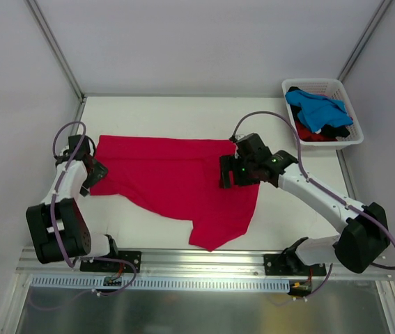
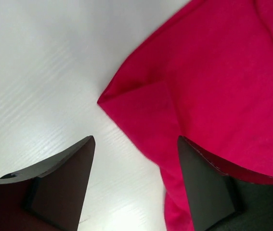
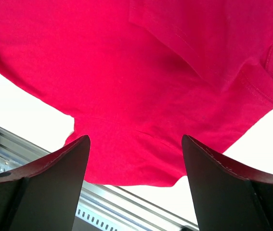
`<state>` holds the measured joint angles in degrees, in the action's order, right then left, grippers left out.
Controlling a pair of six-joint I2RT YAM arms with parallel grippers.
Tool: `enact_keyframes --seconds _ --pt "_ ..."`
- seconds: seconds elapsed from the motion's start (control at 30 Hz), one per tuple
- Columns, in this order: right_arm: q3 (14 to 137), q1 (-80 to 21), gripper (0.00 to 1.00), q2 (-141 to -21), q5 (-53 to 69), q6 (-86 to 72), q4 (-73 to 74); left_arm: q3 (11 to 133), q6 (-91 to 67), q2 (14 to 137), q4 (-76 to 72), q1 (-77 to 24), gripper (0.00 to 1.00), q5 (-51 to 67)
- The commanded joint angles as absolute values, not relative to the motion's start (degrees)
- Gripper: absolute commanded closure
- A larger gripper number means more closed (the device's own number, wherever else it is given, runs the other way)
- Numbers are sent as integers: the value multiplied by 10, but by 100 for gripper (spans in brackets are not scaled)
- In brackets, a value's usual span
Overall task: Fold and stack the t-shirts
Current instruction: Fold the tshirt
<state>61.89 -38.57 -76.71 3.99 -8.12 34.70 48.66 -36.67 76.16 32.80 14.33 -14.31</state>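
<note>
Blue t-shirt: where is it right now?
The blue t-shirt lies on the pile in the white basket at the far right corner of the table in the top view, well apart from the red shirt spread mid-table.

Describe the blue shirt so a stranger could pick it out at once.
Start at the white table and go to its far right corner, where a white slatted plastic basket stands. The bright blue cloth t-shirt lies on top of the heap inside. Only it is blue; the dark and red clothes lie under it.
</note>
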Motion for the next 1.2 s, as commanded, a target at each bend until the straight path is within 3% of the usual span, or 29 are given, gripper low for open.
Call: enact_keyframes --seconds 0.0,0.37,0.9,1.07,1.1,1.17 --pt "612 -378 19 -757 55 -66 323 540 -322 814 311 146 31 -183" --pt "581 -331 19 -729 70 -62 321 615 -311 940 308 143 43 -148" --pt "567 -304 19 -717 70 -64 323 591 -310 975 304 142 46 -161" --pt "559 -301 20 -708 68 -68 323 592 -306 978 296 141 55 -167" --pt "556 -301 20 -706 68 -69 322 593 -306 978 296 142 62 -170" --pt "552 -301 20 -701 64 -71 322 596 -305 981 295 141 67 -173"
